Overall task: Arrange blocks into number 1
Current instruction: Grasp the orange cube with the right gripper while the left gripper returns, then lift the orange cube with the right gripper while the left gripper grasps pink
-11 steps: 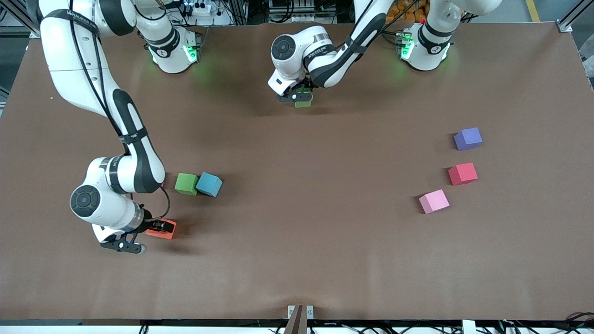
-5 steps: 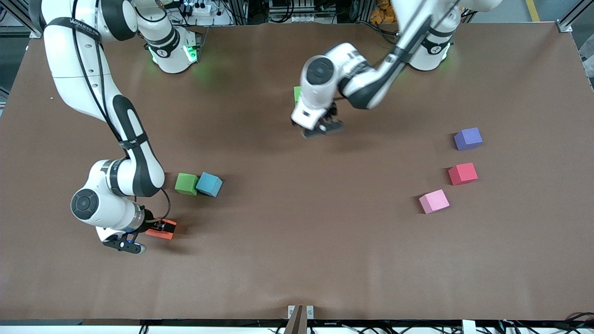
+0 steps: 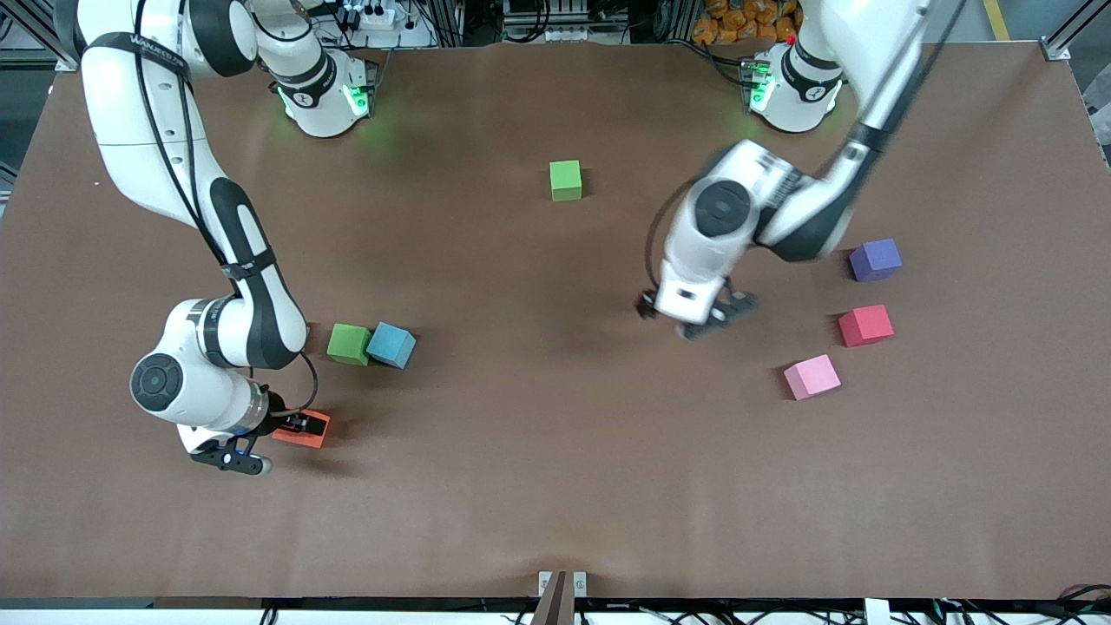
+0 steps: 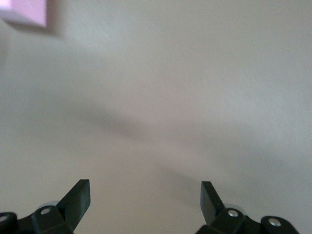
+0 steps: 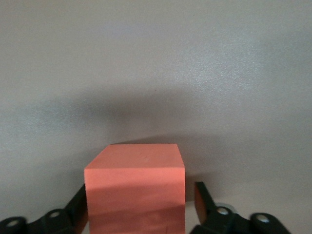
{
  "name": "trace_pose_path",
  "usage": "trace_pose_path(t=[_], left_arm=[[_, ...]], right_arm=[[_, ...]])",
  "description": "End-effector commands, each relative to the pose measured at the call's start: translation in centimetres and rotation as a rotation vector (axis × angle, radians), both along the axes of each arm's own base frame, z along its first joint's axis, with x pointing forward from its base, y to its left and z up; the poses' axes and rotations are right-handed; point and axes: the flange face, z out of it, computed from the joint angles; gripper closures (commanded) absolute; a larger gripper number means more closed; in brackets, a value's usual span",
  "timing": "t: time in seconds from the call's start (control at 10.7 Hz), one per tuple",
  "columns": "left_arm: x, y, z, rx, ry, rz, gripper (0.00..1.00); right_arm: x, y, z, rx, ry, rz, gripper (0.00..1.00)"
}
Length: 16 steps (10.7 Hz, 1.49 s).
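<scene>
Now right gripper [image 3: 299,425] straddles orange block [image 3: 305,431]; left gripper [image 3: 707,314] agape

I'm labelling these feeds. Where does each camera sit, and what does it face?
Front view: high across the table, facing both arms; right gripper at the small matte orange cube, left gripper over bare table.
Left wrist view: looks down past the open left gripper.
Right wrist view: looks past its fingers flanking the orange cube.
Shared: the orange cube.

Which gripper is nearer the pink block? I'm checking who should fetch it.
Left. The left gripper hangs open over bare table just beside the pink block. The right gripper straddles the orange block at the right arm's end of the table.
</scene>
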Motion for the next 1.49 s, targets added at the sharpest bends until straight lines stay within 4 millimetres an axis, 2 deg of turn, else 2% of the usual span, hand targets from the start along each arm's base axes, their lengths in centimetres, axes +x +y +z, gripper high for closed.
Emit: trace_pose_path(t=[0.0, 0.19, 0.37, 0.47, 0.56, 0.65, 0.75, 0.84, 0.93, 1.03, 1.21, 1.4], left_arm=[[3.9, 5.9, -0.8, 0.006, 0.015, 0.002, 0.00], [6.5, 12.8, -1.3, 0.006, 0.019, 0.008, 0.00], [7.8, 18.5, -1.3, 0.020, 0.014, -0.014, 0.00], [7.9, 20.8, -1.8, 0.020, 0.025, -0.037, 0.00], [8.1, 23.6, -2.2, 0.015, 0.035, -0.070, 0.00], [8.2, 25.1, -2.6, 0.011, 0.043, -0.097, 0.00], [8.1, 25.1, -3.5, 0.008, 0.057, -0.110, 0.00], [8.2, 25.3, -4.5, 0.034, 0.065, -0.135, 0.00], [8.1, 25.2, -5.5, 0.055, 0.073, -0.160, 0.00], [8.1, 25.0, -6.2, 0.054, 0.082, -0.165, 0.00], [8.5, 24.5, -6.8, 0.042, 0.073, -0.160, 0.00], [9.2, 24.4, -7.1, 0.028, 0.064, -0.153, 0.00]], right_arm=[[0.5, 0.2, 0.2, 0.013, -0.002, 0.011, 0.32], [0.5, 0.1, 0.1, 0.012, -0.001, 0.010, 0.37], [0.6, 0.1, 0.7, 0.013, -0.009, 0.013, 0.38], [0.7, 0.2, 2.2, 0.013, -0.024, 0.016, 0.38], [0.8, 0.6, 4.7, 0.014, -0.043, 0.025, 0.38], [0.8, 1.2, 7.8, 0.005, -0.075, 0.040, 0.38], [0.3, 2.5, 11.1, 0.003, -0.084, 0.059, 0.38], [-0.6, 4.9, 14.4, 0.008, -0.072, 0.082, 0.37], [-1.9, 7.8, 16.8, 0.015, -0.044, 0.090, 0.37], [-3.2, 10.9, 18.2, 0.024, -0.035, 0.043, 0.37], [-6.5, 17.8, 19.4, 0.036, -0.024, 0.026, 0.37], [-10.1, 24.8, 18.5, 0.039, -0.003, 0.001, 0.37]])
